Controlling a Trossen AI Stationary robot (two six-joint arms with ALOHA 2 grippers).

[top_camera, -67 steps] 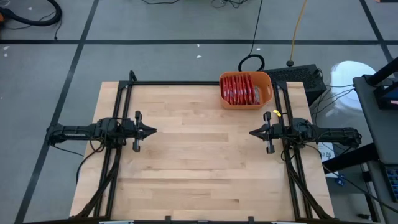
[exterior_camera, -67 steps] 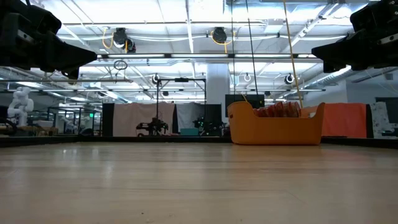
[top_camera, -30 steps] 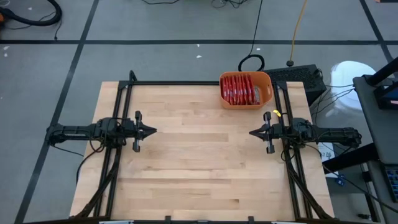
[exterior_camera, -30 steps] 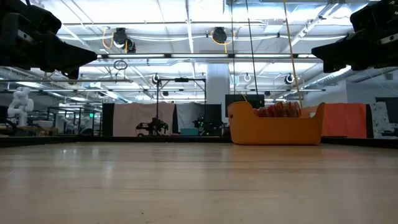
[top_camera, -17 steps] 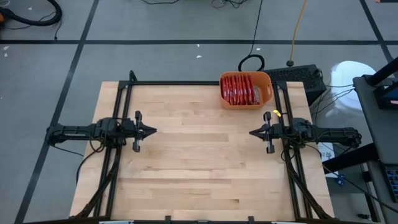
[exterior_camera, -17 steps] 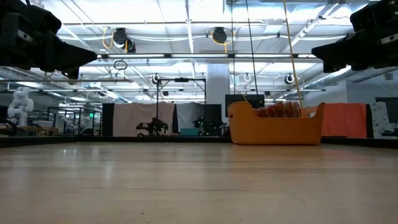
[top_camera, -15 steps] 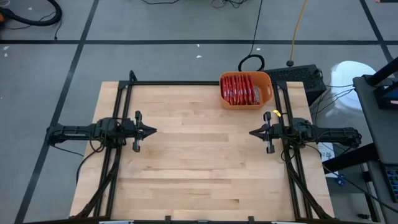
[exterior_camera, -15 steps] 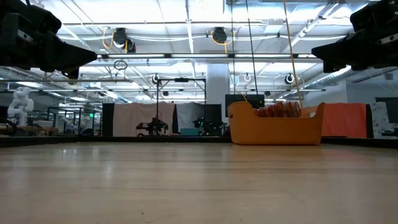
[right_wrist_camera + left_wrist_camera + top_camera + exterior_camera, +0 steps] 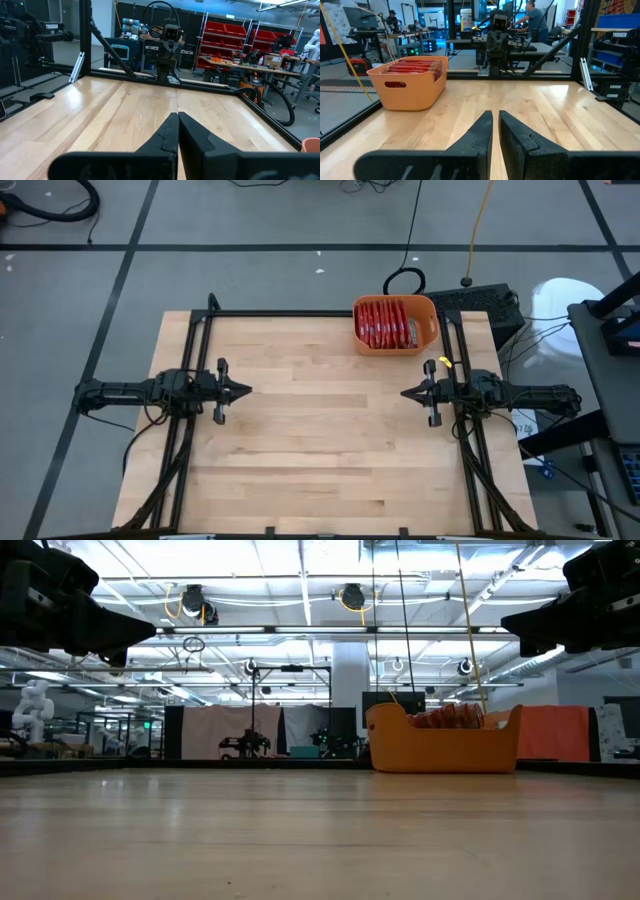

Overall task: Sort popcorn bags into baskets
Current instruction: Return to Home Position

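Observation:
An orange basket [image 9: 432, 326] stands on the table's far right corner. Several red popcorn bags [image 9: 387, 323] stand on edge inside it, packed side by side; their tops show over the rim in the low view [image 9: 450, 718] and in the left wrist view [image 9: 417, 66]. My left gripper [image 9: 248, 390] hovers level above the table's left side, its fingers nearly together with only a thin slit [image 9: 496, 114]. My right gripper [image 9: 403, 393] hovers level above the right side, shut [image 9: 178, 115], just nearer than the basket. Neither holds anything.
Black frame rails [image 9: 300, 313] run along the table's far, left and right sides. A black box and cables [image 9: 480, 298] lie on the floor beyond the far right corner. The bare wooden tabletop [image 9: 320, 430] stretches between the two grippers.

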